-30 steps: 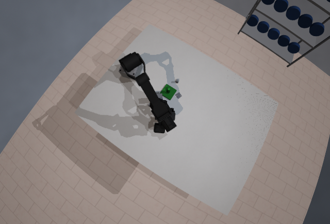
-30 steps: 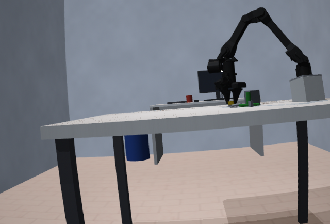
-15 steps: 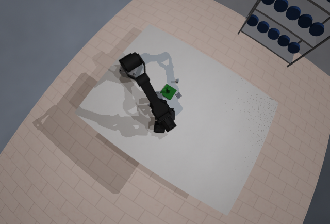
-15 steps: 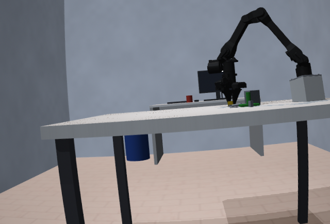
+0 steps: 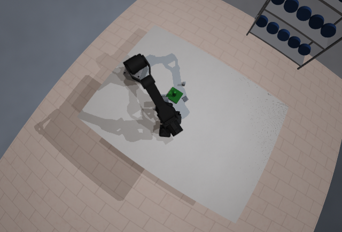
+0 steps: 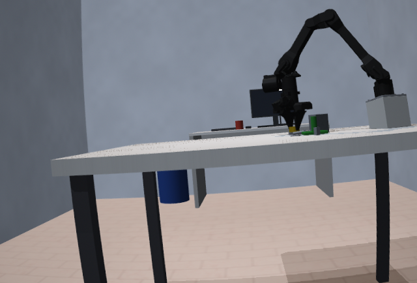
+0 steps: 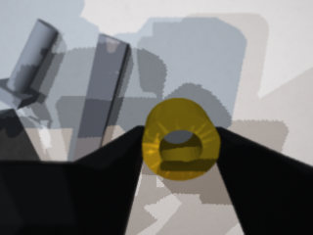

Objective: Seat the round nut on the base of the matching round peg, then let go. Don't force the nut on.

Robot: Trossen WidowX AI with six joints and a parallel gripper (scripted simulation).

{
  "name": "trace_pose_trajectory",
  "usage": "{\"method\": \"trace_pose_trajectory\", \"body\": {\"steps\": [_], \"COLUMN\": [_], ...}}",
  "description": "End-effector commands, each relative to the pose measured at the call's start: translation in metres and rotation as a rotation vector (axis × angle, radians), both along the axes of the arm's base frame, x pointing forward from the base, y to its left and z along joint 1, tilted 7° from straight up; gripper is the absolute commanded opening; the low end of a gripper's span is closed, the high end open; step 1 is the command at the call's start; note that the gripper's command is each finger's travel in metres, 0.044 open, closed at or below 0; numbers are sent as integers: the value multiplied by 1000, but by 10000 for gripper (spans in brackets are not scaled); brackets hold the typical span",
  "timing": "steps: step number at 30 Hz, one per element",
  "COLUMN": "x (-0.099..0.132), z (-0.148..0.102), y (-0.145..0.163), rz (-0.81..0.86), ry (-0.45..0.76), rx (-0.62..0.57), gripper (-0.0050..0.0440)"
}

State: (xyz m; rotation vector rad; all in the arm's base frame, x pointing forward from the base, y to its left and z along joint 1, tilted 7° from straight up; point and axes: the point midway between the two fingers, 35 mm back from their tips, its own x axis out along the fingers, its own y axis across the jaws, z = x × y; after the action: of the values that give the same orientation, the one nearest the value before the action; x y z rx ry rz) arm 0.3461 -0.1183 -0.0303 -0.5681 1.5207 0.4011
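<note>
The round yellow nut (image 7: pixel 180 139) lies on the white table top, and my two black fingers press on its left and right sides in the wrist view. My gripper (image 7: pixel 178 133) is shut on the nut. In the exterior view the fingertips (image 6: pixel 292 128) are down at the table with the yellow nut (image 6: pixel 292 128) between them. The green base with its round peg (image 5: pixel 174 94) stands just beyond the arm; it also shows in the exterior view (image 6: pixel 313 125). In the top view the gripper body (image 5: pixel 169 125) hides the nut.
A grey bar (image 7: pixel 105 78) and a grey bolt-like piece (image 7: pixel 30 61) lie on the table left of the nut. Small grey pieces (image 5: pixel 184 98) sit beside the green base. The arm's grey pedestal (image 6: pixel 387 109) stands at the table's far right. A shelf of blue cylinders (image 5: pixel 298 16) is off the table.
</note>
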Motion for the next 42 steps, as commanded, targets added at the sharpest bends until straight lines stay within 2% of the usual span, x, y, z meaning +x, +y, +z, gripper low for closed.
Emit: {"method": "trace_pose_trajectory", "body": {"steps": [1, 11, 17, 34, 42], "x": [10, 10, 9, 1, 0], "z": [24, 50, 70, 117, 122], "y": [-2, 1, 3, 10, 12], "rz": [1, 1, 1, 1, -2], "ry": [-42, -42, -42, -42, -42], "rx": [-14, -14, -14, -13, -13], "gripper": [-2, -5, -50, -50, -50]}}
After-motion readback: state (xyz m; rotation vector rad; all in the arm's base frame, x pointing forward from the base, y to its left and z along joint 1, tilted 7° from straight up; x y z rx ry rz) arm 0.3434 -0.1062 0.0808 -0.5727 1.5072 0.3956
